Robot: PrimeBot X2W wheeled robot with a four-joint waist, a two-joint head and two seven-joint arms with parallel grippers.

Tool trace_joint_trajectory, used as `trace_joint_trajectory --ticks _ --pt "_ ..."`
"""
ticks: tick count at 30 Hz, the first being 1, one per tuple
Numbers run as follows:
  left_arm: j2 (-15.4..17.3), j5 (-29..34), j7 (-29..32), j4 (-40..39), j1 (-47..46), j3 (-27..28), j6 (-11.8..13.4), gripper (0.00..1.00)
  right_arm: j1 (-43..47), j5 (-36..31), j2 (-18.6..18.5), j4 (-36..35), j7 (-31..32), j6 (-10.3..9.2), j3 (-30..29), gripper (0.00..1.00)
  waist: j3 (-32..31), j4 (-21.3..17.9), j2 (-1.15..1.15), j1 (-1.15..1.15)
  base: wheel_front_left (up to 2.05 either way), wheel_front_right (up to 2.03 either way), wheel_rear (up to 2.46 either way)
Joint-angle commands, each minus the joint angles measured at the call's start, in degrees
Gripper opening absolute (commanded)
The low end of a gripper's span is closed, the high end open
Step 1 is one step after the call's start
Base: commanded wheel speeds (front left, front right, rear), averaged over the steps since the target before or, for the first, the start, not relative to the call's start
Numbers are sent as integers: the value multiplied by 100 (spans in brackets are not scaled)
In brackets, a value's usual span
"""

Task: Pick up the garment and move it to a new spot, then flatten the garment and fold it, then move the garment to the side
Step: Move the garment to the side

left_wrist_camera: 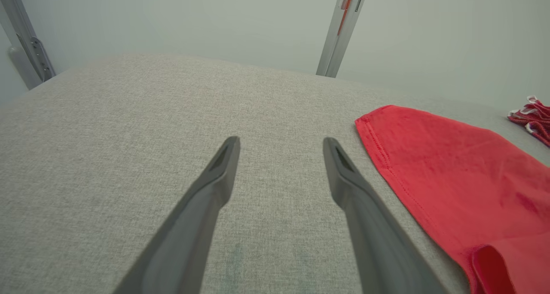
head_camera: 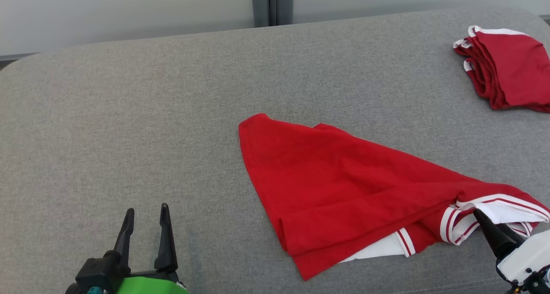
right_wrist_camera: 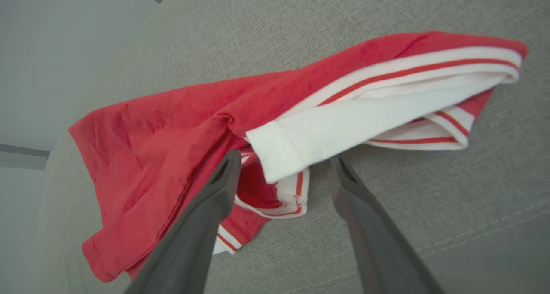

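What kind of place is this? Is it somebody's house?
Probably not a house, more likely a test room for folding clothes: a wide grey padded surface, a bare wall with metal posts, a loose shirt and a folded pile.

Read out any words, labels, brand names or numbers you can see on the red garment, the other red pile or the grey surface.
None: no word, number or logo can be read anywhere.
The red garment shows only red and white stripes on its trim, no print or tag.
The folded red pile and the grey surface carry no writing.
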Motion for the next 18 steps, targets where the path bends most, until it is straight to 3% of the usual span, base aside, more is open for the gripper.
trace_joint_trajectory --ticks 1,9,10,11,12,18 --pt "14 35 -17 -5 -62 20 -18 100 4 52 11 8 -44 -1 -22 100 6 -3 0 0 0 0 0" --pt "14 20 -17 25 -122 -17 -15 100 -366 -28 31 426 -151 -1 -75 100 43 14 0 0 0 0 0" --pt "14 19 -17 31 -120 -32 -17 100 -424 -50 31 501 -165 -1 -100 80 45 22 0 0 0 0 0" --pt "14 21 -17 36 -121 -48 -22 100 -461 -71 33 539 -189 -1 -86 32 45 32 0 0 0 0 0" --pt "14 25 -17 40 -120 -64 -26 100 -518 -48 35 561 -253 -1 -98 0 43 47 0 0 0 0 0" --pt "14 9 -17 38 5 -58 10 100 -292 91 38 345 -274 -1 -230 0 -12 83 0 0 0 0 0"
